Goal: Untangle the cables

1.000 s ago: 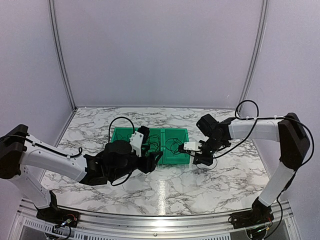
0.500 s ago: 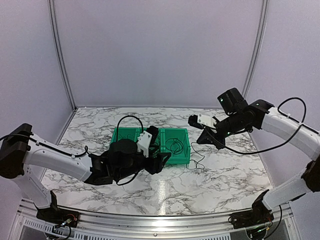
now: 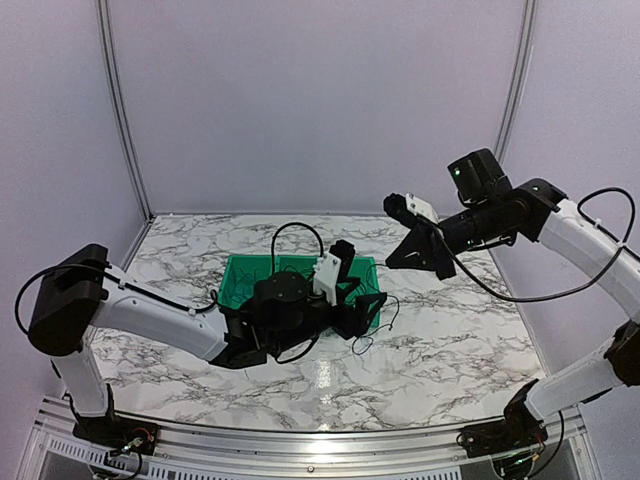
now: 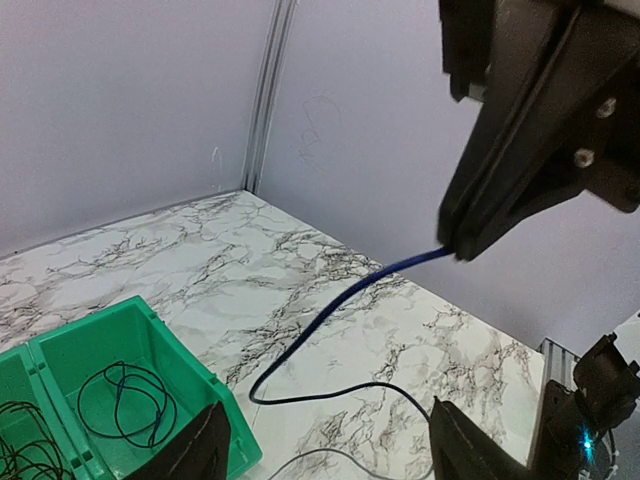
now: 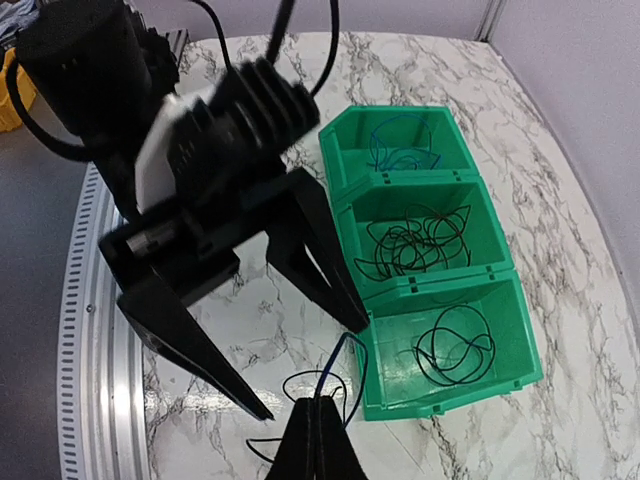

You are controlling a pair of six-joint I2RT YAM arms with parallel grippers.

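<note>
A thin blue cable (image 4: pixel 340 300) slants down from the pinched tips of the right gripper (image 4: pixel 457 245) to the table (image 4: pixel 420 330) just beside the green bin (image 5: pixel 450 400). There it curls into a loose loop that seems to turn black. In the bin, the middle compartment holds a black tangle (image 5: pixel 415 245). The end compartments hold a loose black coil (image 5: pixel 455 345) and a small blue coil (image 5: pixel 400 150).

R end effector (image 3: pixel 391 263) now much higher, blue cable (image 4: pixel 340 300) up w/ it; L end effector (image 3: pixel 371 312) farther R.
</note>
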